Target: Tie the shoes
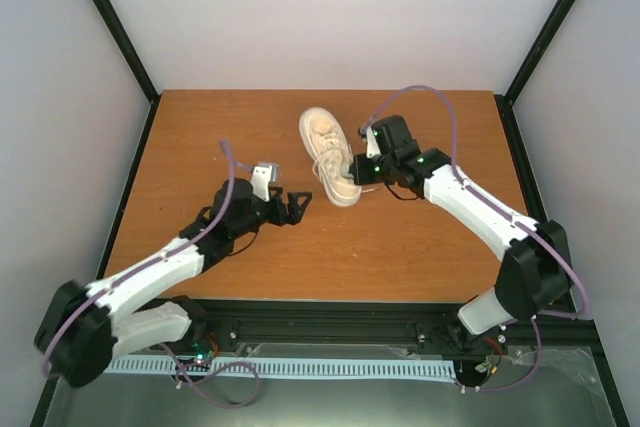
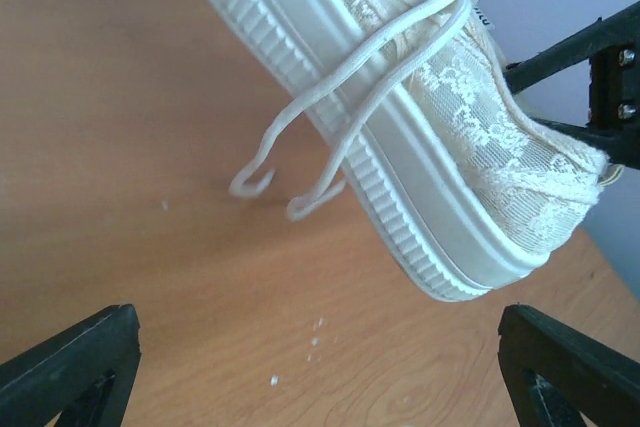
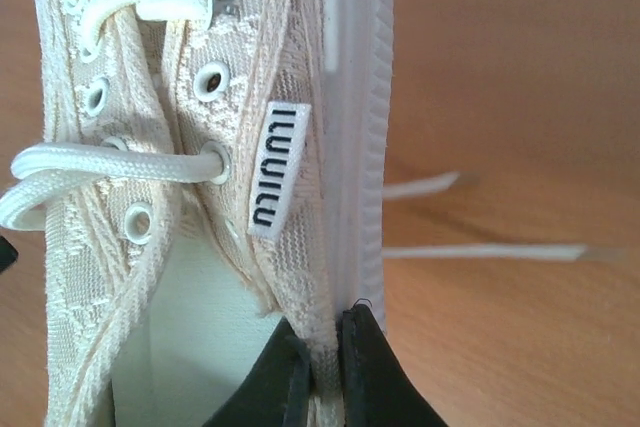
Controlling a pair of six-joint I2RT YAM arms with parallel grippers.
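Note:
A cream lace-patterned sneaker (image 1: 330, 155) with thin white laces is held up over the table's middle back, toe away from the arms. My right gripper (image 1: 362, 169) is shut on the sneaker's right side wall near the heel; in the right wrist view the two black fingertips (image 3: 358, 357) pinch the fabric collar (image 3: 325, 347). The sneaker looks lifted off the table in the left wrist view (image 2: 470, 177). Two loose lace ends (image 2: 300, 162) hang over the sole. My left gripper (image 1: 298, 204) is open and empty, just left of the heel.
The wooden table (image 1: 200, 147) sits inside a black frame with pale walls. Two lace ends (image 3: 480, 247) hang in the air beside the shoe. Small white specks (image 2: 315, 337) lie on the wood between my left fingers.

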